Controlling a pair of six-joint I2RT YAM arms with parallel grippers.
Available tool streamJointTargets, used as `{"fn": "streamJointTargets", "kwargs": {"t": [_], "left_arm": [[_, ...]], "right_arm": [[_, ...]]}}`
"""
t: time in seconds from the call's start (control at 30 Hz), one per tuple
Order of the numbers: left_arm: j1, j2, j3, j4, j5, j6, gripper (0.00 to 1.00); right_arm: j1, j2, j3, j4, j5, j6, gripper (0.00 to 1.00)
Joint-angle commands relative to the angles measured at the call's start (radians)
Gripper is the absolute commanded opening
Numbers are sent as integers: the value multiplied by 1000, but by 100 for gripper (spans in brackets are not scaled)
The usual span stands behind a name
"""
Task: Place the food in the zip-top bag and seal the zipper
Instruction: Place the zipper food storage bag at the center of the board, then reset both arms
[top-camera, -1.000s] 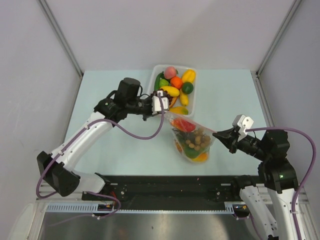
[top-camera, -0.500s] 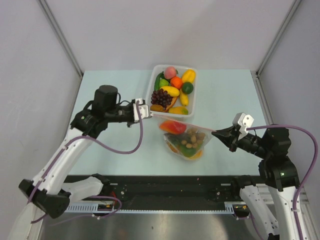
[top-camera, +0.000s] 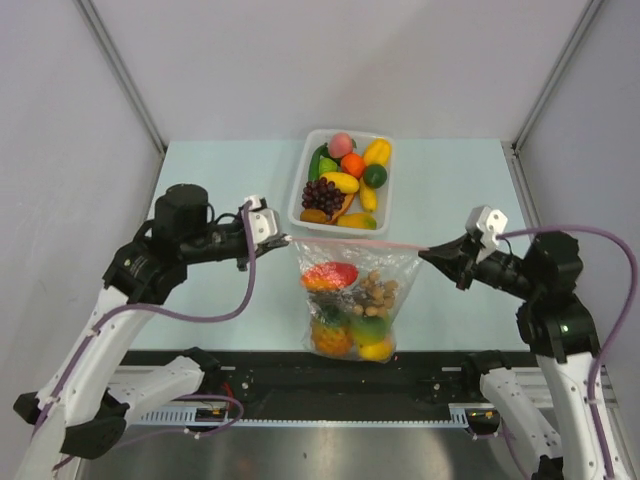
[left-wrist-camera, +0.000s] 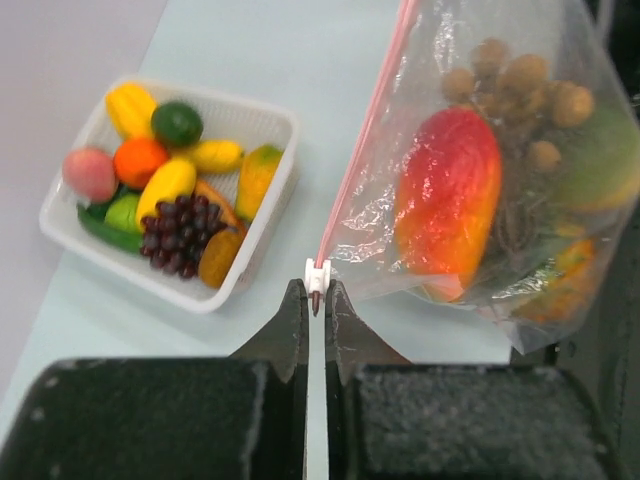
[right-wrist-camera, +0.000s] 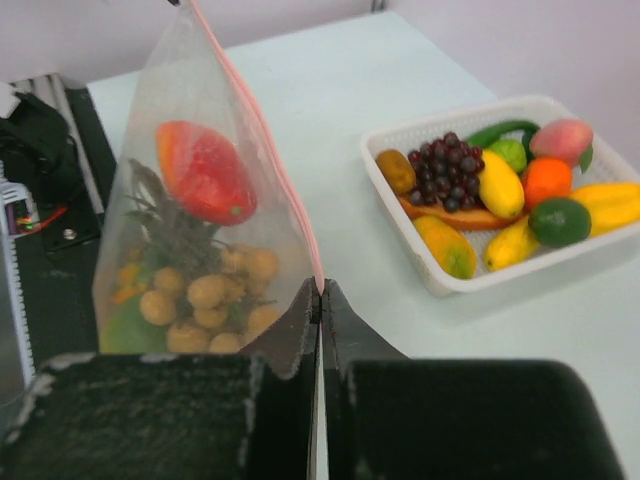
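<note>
In the top view the left hand (top-camera: 284, 240), at middle left, was closed on one end of the zipper (top-camera: 355, 242). At centre frame the bag (top-camera: 345, 265) hung from that strip, with the food (top-camera: 345, 305) bunched low inside. The right hand (top-camera: 426, 256), at middle right, was pinched shut on the other end. The zipper's long axis ran left to right, the mouth toward the top of the frame and the belly toward the bottom. To seal well, I judged both hands should hold the strip taut and level, so it pressed shut without puckering or slipping
</note>
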Motion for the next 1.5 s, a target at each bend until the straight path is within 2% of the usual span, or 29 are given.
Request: {"fn": "streamJointTargets", "kwargs": {"t": [0.0,0.2,0.23,0.43,0.5,0.53,0.57,0.6,0.63,0.67,0.7,0.73,0.8,0.83,0.93,1.0,1.1,1.2,1.3,1.47], "left_arm": [[11,129,-4,80,-276,-92,0],[41,322,-72,301,-383,-125,2],[47,352,-67,324,-392,-130,5],[105,560,51,403,-398,-248,9],[117,576,74,419,-384,-286,13],[125,579,77,421,-354,-296,25],[128,573,82,421,-338,-314,32],[131,567,83,415,-325,-320,41],[133,561,86,406,-317,-328,63],[134,542,101,375,-321,-348,78],[140,534,114,355,-323,-357,97],[148,524,128,337,-328,-371,100],[183,489,169,276,-306,-411,100],[201,473,184,259,-294,-426,100],[287,421,226,200,-194,-480,100],[329,404,270,124,-171,-480,100],[379,395,304,26,-211,-475,100],[460,357,232,-4,-194,-481,100],[537,318,116,13,-179,-487,100],[610,249,-24,59,-196,-484,100]], "right_arm": [[21,144,-69,176,152,36,0],[37,376,-132,397,218,52,0],[37,458,-130,423,237,65,0],[12,698,-26,555,303,91,0],[5,732,6,557,304,109,12],[1,741,35,549,303,112,23],[-3,754,48,544,304,120,42],[-6,754,60,540,307,125,50],[-12,752,78,523,300,132,58],[-28,739,89,514,298,143,70],[-40,728,97,505,295,173,74],[-55,716,114,479,289,186,79],[-109,666,124,451,266,229,85],[-129,650,129,422,257,238,92],[-224,571,151,330,243,253,100],[-302,529,163,270,213,249,100],[-409,490,167,109,202,208,100],[-494,472,151,-42,194,154,100],[-535,442,83,-120,208,93,100],[-566,395,9,-143,280,25,100]]}}
